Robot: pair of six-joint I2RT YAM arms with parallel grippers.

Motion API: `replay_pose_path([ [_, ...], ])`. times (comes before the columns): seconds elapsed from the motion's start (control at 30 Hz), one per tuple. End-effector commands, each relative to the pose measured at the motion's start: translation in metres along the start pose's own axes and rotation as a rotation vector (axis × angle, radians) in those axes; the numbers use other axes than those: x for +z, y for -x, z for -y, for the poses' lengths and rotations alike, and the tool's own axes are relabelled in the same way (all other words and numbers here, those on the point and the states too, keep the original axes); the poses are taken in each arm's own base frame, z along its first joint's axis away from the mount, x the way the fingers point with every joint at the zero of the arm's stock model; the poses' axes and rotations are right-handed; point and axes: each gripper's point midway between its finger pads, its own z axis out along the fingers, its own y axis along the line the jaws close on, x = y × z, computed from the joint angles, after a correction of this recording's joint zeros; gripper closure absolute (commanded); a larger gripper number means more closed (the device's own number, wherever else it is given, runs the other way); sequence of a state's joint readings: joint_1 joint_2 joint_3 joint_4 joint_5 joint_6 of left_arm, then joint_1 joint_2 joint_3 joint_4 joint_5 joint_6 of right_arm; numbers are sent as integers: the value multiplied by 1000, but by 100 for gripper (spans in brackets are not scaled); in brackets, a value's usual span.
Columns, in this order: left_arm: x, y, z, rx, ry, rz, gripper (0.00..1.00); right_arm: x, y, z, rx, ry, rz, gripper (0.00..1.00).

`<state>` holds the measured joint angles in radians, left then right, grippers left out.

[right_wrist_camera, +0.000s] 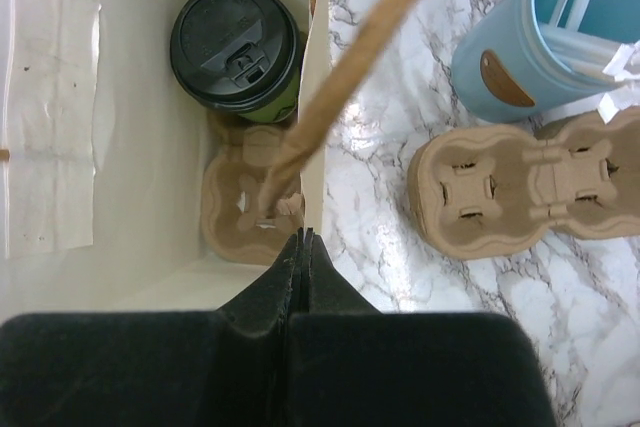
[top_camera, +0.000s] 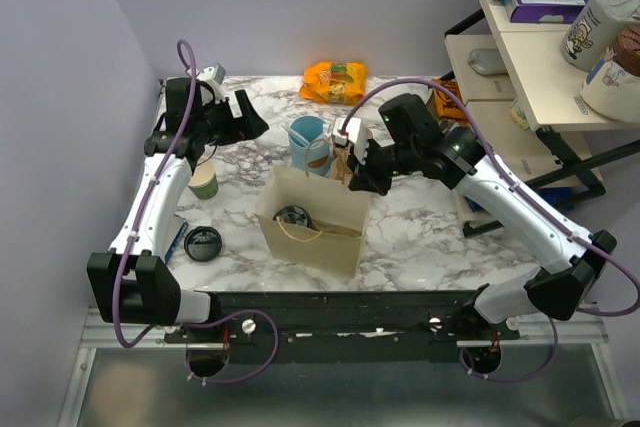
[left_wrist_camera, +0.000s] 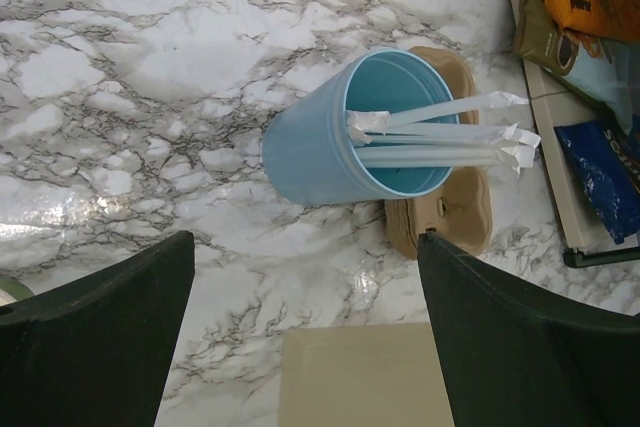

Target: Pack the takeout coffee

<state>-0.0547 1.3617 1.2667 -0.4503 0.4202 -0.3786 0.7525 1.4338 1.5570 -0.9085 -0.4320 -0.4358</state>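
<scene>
1. The right fingers (right_wrist_camera: 295,259) are pressed together on the rim of the tan paper bag (right_wrist_camera: 140,267), beside its handle (right_wrist_camera: 340,77).
2. The left fingers (left_wrist_camera: 110,337) are spread wide above the bench (left_wrist_camera: 130,67), holding nothing.
3. The takeout coffee (right_wrist_camera: 235,45) stands lidded inside the bag, partly hiding a pulp carrier (right_wrist_camera: 245,197). The top view shows only its black lid.
4. All three views show wrapped straws (left_wrist_camera: 440,132) in the blue cup (left_wrist_camera: 305,152).
</scene>
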Motion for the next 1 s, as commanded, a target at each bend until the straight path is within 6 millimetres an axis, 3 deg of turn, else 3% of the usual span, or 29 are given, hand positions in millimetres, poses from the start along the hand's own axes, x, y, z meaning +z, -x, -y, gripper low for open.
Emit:
replay_pose_path([
  [0.0,4,-2,2,16,8,-3,1,-15,-19,3,24,-46,-63,99],
  [0.6,12,-9,12,30,7,-34,1,-58,-48,9,69,-164,-69,99],
  [0.97,21,-9,19,25,-23,-47,1,-55,-56,18,102,-179,-104,99],
])
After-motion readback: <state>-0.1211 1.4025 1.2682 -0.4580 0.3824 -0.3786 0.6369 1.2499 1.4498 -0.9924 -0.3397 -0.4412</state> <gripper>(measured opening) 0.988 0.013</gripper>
